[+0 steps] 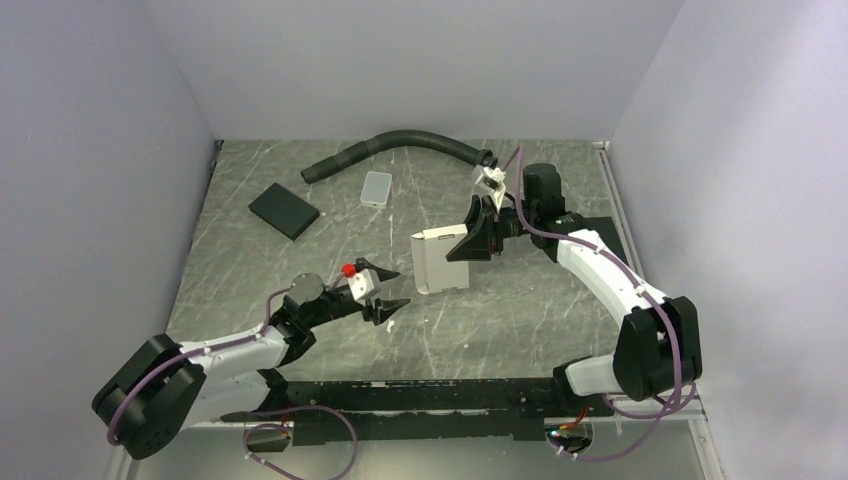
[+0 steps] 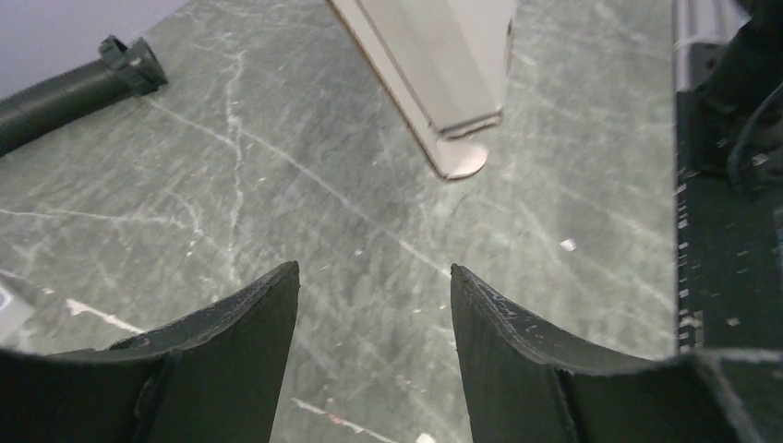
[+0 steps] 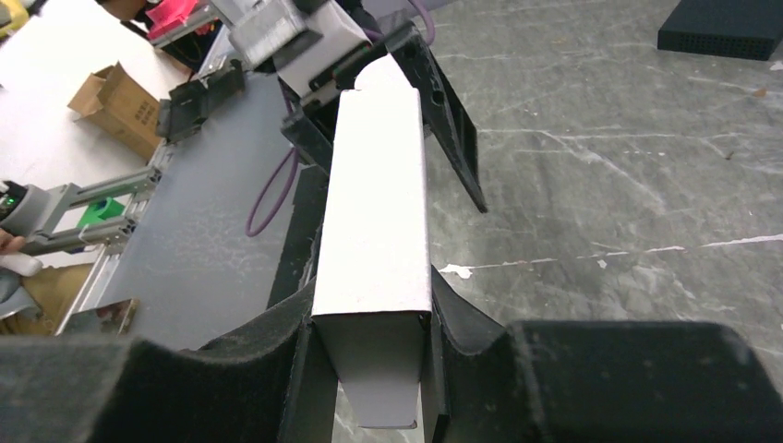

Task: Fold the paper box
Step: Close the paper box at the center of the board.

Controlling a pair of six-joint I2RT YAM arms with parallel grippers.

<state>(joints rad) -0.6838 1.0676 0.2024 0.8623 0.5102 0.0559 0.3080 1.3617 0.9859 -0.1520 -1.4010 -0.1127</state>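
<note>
Paper box sits clamped between jaws of right gripper.

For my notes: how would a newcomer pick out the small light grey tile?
On the grey marbled table, look to the far side, under the arch of the black corrugated hose. The small light grey rounded-corner tile lies flat there, right of the black flat rectangular pad. Unlike the pad it is pale; unlike the white cardboard box it is small and unheld.
</note>
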